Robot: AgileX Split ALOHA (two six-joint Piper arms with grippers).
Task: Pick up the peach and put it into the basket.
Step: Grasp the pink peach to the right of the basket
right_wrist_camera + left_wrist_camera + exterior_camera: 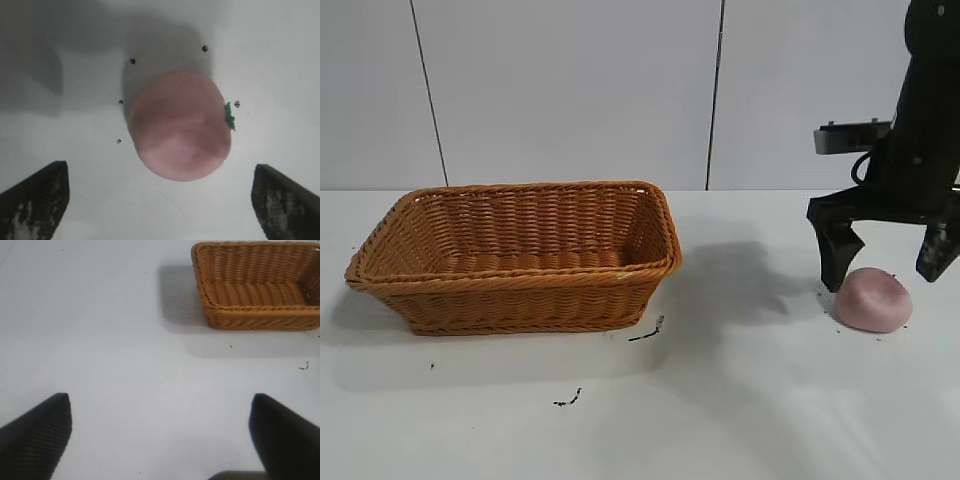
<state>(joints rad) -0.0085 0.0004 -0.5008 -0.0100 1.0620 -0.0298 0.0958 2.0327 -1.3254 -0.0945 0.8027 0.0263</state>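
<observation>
The peach [873, 299] is a small dusty-pink rounded lump lying on the white table at the right. In the right wrist view the peach [179, 125] shows a small green leaf on one side. My right gripper [888, 262] hangs just above and behind the peach, open wide, with its fingers apart on either side and not touching it [160, 200]. The basket [515, 255] is a large orange-brown wicker basket at the left of the table, empty; it also shows in the left wrist view [257, 285]. My left gripper [160, 435] is open over bare table, off the exterior view.
Small dark specks lie round the peach [132, 61] and in front of the basket [647, 332]. White table [720, 400] stretches between basket and peach. A pale panelled wall stands behind.
</observation>
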